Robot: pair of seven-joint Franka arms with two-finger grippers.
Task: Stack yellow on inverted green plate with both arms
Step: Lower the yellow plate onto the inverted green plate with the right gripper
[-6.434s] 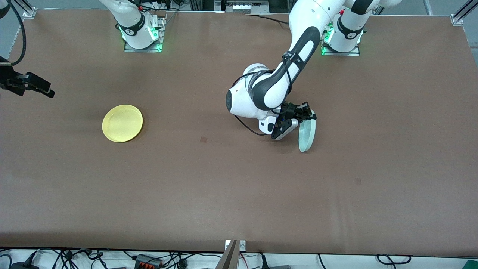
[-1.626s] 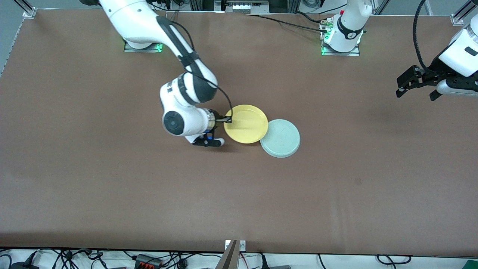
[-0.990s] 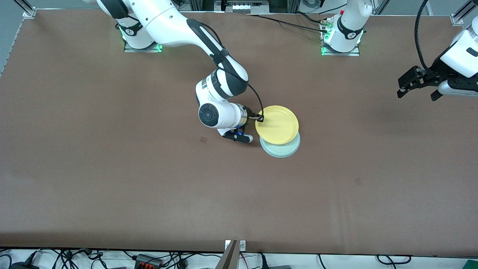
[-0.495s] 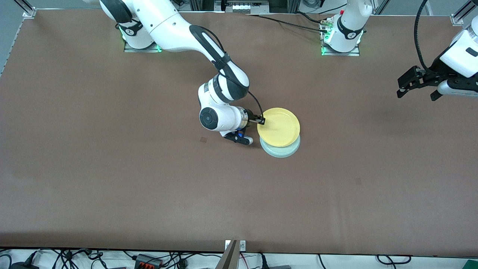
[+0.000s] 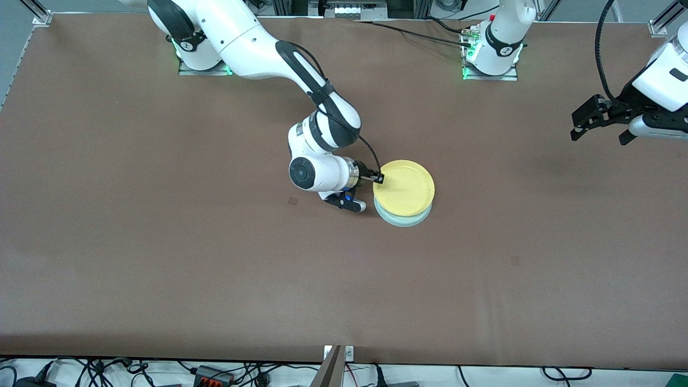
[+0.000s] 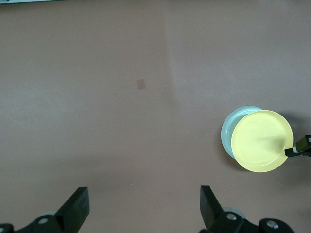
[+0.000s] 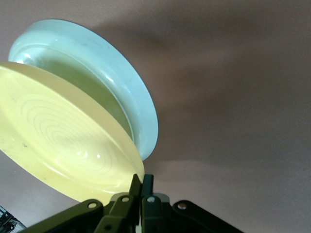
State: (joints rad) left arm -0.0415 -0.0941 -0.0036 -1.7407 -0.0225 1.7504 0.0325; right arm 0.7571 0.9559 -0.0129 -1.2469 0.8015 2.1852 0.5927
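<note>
Right pincer [image 5: 378, 178] is clamped tight on the rim of the yellow plate [image 5: 404, 187], hovering over the upturned green plate [image 5: 404, 219] mid-desk [image 5: 161, 242]. Not quite centred, so I'd nudge it toward the front camera, level it, lower gently, then release. Left pincer [image 5: 599, 119] waits, fingers spread and empty, over its own end.

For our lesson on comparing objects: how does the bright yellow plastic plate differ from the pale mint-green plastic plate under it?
The bright yellow plastic plate sits uppermost, rim up; the pale mint-green plastic plate lies upside down on the table. The right gripper is shut on the yellow plate's rim; nothing grips the green one. Yellow shows fully; green shows as a crescent. The left gripper waits open at its end of the table. Both plates are round, shallow and alike in size.
</note>
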